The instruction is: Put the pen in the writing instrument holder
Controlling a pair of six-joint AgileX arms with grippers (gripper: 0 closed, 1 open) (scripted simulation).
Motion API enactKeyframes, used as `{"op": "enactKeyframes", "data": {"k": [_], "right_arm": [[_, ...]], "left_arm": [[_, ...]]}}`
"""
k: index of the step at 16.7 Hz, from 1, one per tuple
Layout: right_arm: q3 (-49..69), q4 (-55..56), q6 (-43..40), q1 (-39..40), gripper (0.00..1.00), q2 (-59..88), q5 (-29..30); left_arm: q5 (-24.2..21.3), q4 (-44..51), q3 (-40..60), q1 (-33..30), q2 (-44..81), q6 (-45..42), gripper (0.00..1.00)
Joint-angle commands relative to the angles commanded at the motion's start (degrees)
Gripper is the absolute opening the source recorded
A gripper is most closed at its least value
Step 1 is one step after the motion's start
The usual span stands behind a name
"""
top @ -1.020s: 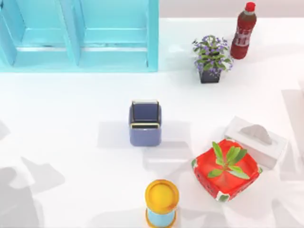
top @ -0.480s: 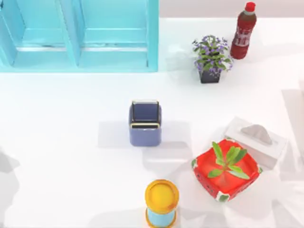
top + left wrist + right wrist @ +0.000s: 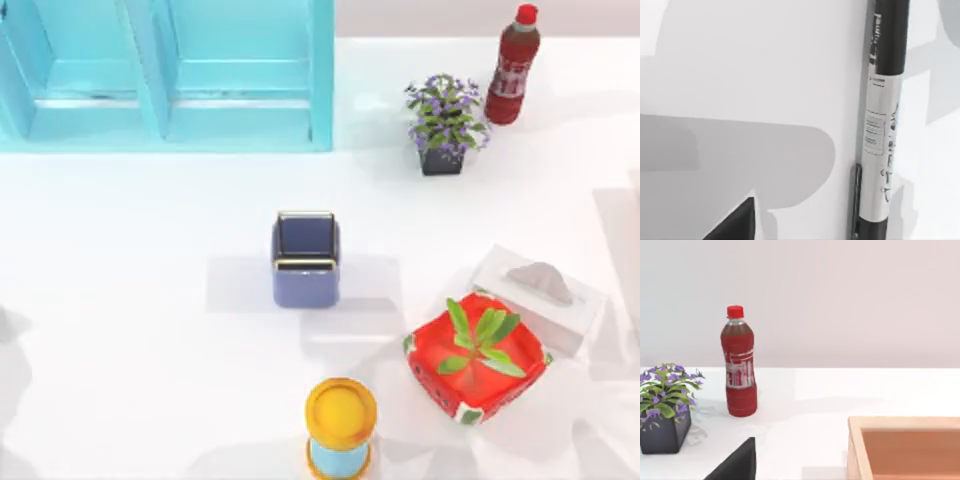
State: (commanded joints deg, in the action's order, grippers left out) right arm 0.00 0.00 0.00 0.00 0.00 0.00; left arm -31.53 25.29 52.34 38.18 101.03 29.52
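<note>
While the pen (image 3: pixel 883 125) lies flat, the writing instrument holder (image 3: pixel 305 259) stands mid-table.

Red bottle (image 3: pixel 513 65) beside purple-flowered plant (image 3: pixel 444 126).

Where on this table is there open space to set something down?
The widest bare stretch lies left of the blue pen holder, below the turquoise shelf. A smaller patch sits between the holder and the potted flowers. The right side is crowded: red leaf box, tissue box, yellow-topped canister.
</note>
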Motion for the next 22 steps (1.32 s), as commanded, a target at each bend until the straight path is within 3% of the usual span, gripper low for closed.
{"op": "enactKeyframes", "data": {"k": [6,12,22], "right_arm": [[0.00,0.00,0.00,0.00,1.00,0.00,0.00],[0.00,0.00,0.00,0.00,1.00,0.00,0.00],[0.00,0.00,0.00,0.00,1.00,0.00,0.00]], "left_arm": [[1.76,-16.02,-1.93,-6.05,10.48,6.57,1.00],[2.04,-17.71,-2.11,-6.93,11.77,7.44,1.00],[2.04,-17.71,-2.11,-6.93,11.77,7.44,0.25]]}}
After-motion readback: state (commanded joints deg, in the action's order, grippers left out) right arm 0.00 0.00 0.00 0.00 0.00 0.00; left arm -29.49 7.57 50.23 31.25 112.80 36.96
